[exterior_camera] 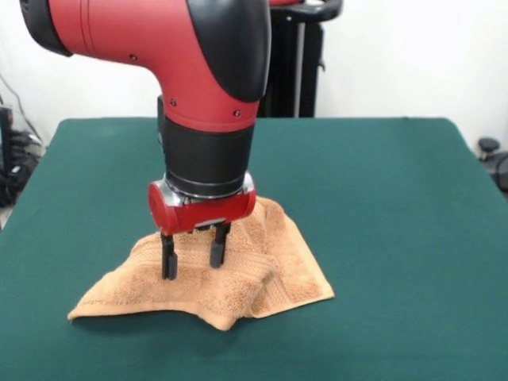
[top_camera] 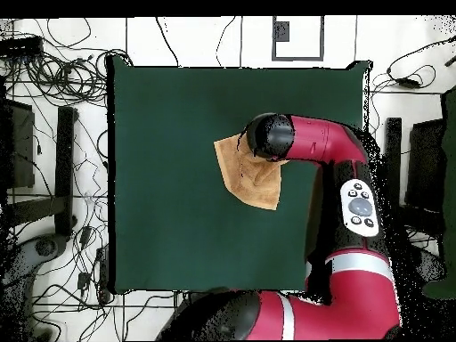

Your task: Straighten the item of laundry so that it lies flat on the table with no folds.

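Front view, left to right: towel (exterior_camera: 238,278) is a rumpled orange-tan terry heap on the green table (exterior_camera: 397,238), sitting left of centre and toward the near edge. Its left corner tapers out flat and pointed, the middle humps up under the arm, and the right corner lies flat on the felt. A ribbed band is visible running across the right part. There is a fold lip at the near edge, just right of the middle.

Gripper (exterior_camera: 194,255) points straight down over the hump. The two black fingers (exterior_camera: 168,258) are parted with a clear gap between them. The tips sit at the cloth surface, the left one lower than the right. Can't tell if any cloth is pinched; nothing looks lifted.

Overhead view: towel (top_camera: 254,178) is right of table centre, toward the far half, partly covered by the arm's black wrist; gripper itself is hidden there. Table (top_camera: 178,223) otherwise bare felt.

No readable writing or labels in either view.
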